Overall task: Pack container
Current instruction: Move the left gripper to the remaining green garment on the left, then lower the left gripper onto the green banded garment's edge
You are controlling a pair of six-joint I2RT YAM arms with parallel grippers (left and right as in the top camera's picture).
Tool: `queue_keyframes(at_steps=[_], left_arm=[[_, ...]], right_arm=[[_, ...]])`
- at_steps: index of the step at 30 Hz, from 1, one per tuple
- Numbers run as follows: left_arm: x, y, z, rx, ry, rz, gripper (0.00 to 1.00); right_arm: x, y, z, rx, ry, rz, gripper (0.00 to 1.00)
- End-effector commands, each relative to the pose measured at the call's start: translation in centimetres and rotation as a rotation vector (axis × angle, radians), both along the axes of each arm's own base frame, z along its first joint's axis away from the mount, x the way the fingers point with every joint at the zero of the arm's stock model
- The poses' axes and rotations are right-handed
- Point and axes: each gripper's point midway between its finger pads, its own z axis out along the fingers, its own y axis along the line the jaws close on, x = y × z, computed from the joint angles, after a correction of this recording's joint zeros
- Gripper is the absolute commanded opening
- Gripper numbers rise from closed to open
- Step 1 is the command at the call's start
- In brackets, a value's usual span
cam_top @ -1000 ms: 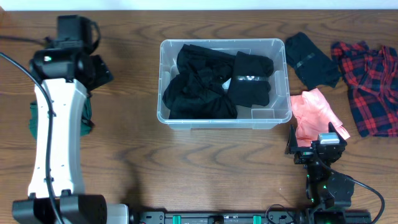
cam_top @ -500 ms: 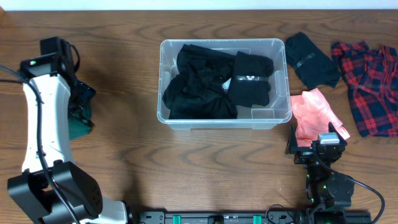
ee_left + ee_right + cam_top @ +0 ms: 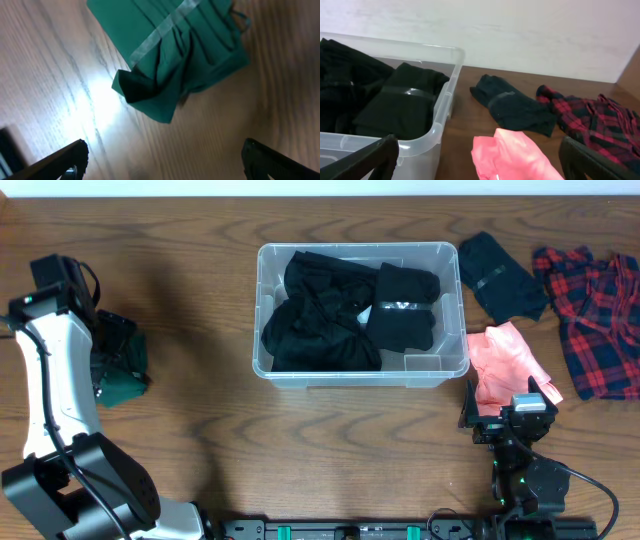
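The container [image 3: 448, 366] is a clear plastic bin at the table's middle, holding black garments [image 3: 330, 315]. Its near corner [image 3: 445, 117] and the black garments [image 3: 395, 105] also show in the right wrist view. My left gripper [image 3: 112, 348] hangs open and empty over a folded green cloth [image 3: 122, 375] at the far left. In the left wrist view the green cloth [image 3: 175, 55] lies just ahead of the open gripper [image 3: 162, 165]. My right gripper [image 3: 480, 167] is open and empty, low at the front right [image 3: 510, 402], just before a pink cloth [image 3: 515, 155].
Right of the bin lie the pink cloth [image 3: 508, 360], a black folded garment [image 3: 500, 275] and a red plaid shirt [image 3: 595, 310]. The black garment [image 3: 512, 105] and plaid shirt [image 3: 600, 120] also show in the right wrist view.
My left arm has swung left and lowered its gripper toward the green cloth. The right arm, the bin and the clothes have not moved.
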Motion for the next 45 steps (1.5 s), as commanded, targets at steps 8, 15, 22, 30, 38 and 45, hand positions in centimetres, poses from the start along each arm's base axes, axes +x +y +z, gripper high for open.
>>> queue_keyframes(at_steps=[8,15,22,30,38,45], left_arm=[[-2.7,1.7,-4.1,-0.041,0.015,0.096,0.98],[-1.6,1.4,-7.4,-0.12,-0.096,0.028,0.98],[-0.5,0.9,-9.0,-0.147,-0.185,-0.011,0.98],[4.3,-1.0,-6.5,-0.226,-0.422,-0.225,0.9],[5.2,-0.9,-5.5,-0.198,-0.47,-0.29,0.79],[5.8,-0.9,-2.6,-0.145,-0.534,-0.355,0.75]], right_arm=[[0.0,0.0,0.0,-0.009,-0.001,0.003,0.99],[0.0,0.0,0.0,-0.009,-0.001,0.003,0.99],[0.0,0.0,0.0,-0.009,-0.001,0.003,0.99],[0.0,0.0,0.0,-0.009,-0.001,0.003,0.99],[0.0,0.0,0.0,-0.009,-0.001,0.003,0.99],[0.0,0.0,0.0,-0.009,-0.001,0.003,0.99]])
